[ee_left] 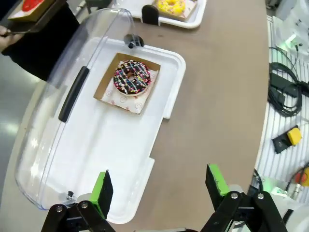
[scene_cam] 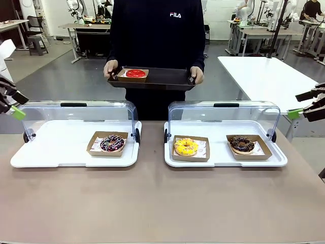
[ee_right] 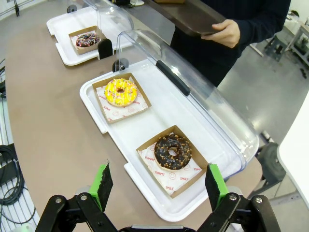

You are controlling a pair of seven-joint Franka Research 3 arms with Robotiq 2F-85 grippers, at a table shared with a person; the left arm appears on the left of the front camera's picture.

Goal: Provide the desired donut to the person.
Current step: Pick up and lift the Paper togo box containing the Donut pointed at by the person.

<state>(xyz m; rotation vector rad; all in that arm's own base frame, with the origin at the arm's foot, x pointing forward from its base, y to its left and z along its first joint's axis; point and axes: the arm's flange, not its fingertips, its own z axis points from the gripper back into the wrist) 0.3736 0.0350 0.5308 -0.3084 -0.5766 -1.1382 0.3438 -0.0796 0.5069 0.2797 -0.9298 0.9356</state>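
Note:
The person stands at the far side holding a dark tray with a red-glazed donut in a cardboard boat. A chocolate donut with coloured sprinkles lies in the left white display tray. A yellow donut and a chocolate donut with nuts lie in the right display tray. Nothing marks which donut is desired. My left gripper hangs open at the left edge, holding nothing. My right gripper is open and empty at the right edge.
Both clear lids stand tipped up at the back of their trays, between the donuts and the person. The brown tabletop in front is bare. A white table stands at the back right. Cables lie off the table's side.

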